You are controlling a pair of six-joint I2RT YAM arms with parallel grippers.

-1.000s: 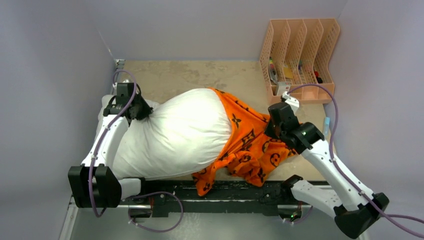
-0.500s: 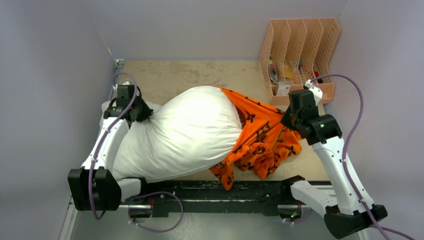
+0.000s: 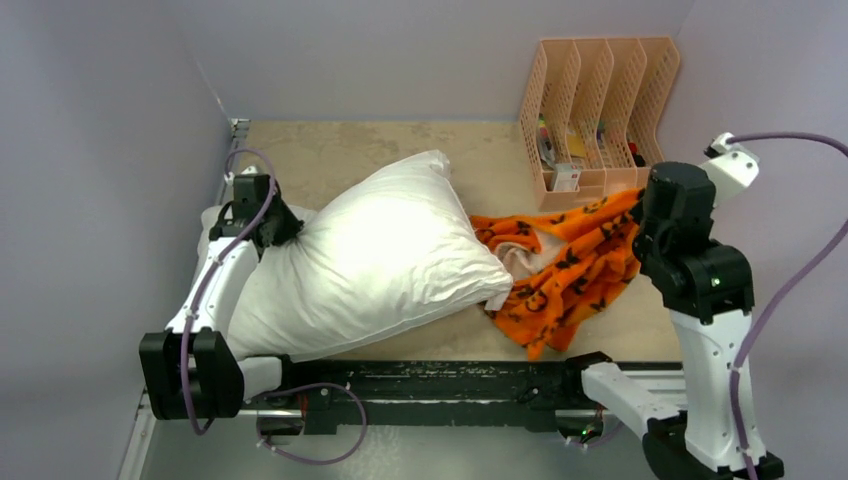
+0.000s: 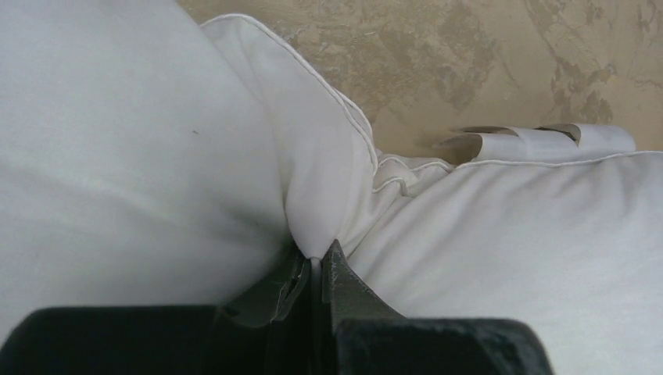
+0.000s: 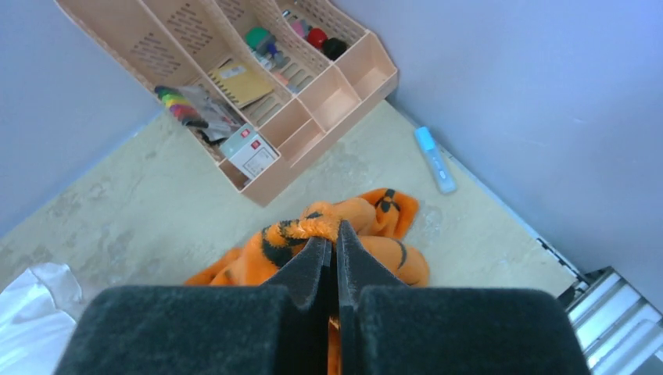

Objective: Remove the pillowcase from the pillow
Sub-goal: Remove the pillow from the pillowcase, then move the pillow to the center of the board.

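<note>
The white pillow [image 3: 370, 265] lies on the left half of the table, fully bare. My left gripper [image 3: 278, 228] is shut on a fold at its left end; in the left wrist view the jaws [image 4: 317, 254] pinch the white pillow fabric [image 4: 117, 156]. The orange pillowcase [image 3: 575, 270] with black motifs is spread to the right of the pillow, its pale inside showing next to the pillow's right corner. My right gripper [image 3: 640, 215] is shut on its far right edge, raised above the table. The right wrist view shows the plush hem of the pillowcase [image 5: 375, 215] caught between the right gripper's tips [image 5: 335, 233].
A peach file rack [image 3: 600, 110] with small items stands at the back right, close to my right wrist. A blue marker [image 5: 434, 160] lies by the right wall. Grey walls close in left, back and right. A black rail [image 3: 450, 385] runs along the near edge.
My right gripper has pulled the pillowcase rightwards and upwards, and it has come fully off the pillow. The pillow's right end now lies bare. The left gripper has held still.
</note>
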